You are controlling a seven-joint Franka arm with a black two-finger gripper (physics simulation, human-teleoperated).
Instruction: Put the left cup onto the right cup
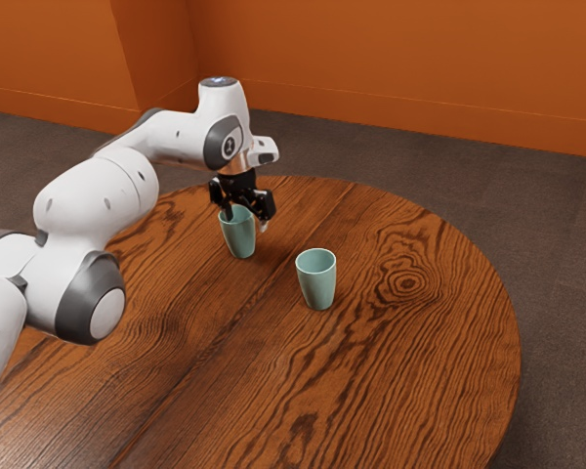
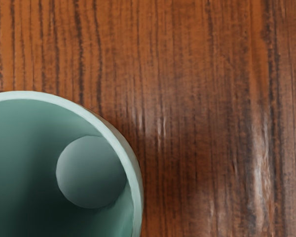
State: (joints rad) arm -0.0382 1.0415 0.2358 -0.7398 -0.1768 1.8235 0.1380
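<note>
Two teal cups stand upright on the round wooden table (image 1: 391,391). The left cup (image 1: 239,234) sits toward the table's far side, and the right cup (image 1: 315,278) stands apart from it, nearer the middle. My gripper (image 1: 244,213) is down at the left cup's rim, open, with one dark finger (image 1: 229,210) reaching into the cup's mouth and the other tip beside the rim on the exterior view's right. In the wrist view the left cup (image 2: 49,168) lies directly under my hand, its inside and round bottom showing.
The table's edge curves round at the exterior view's right and back. An orange wall and a grey carpet lie behind the table. My arm (image 1: 88,225) comes in over the table's left part.
</note>
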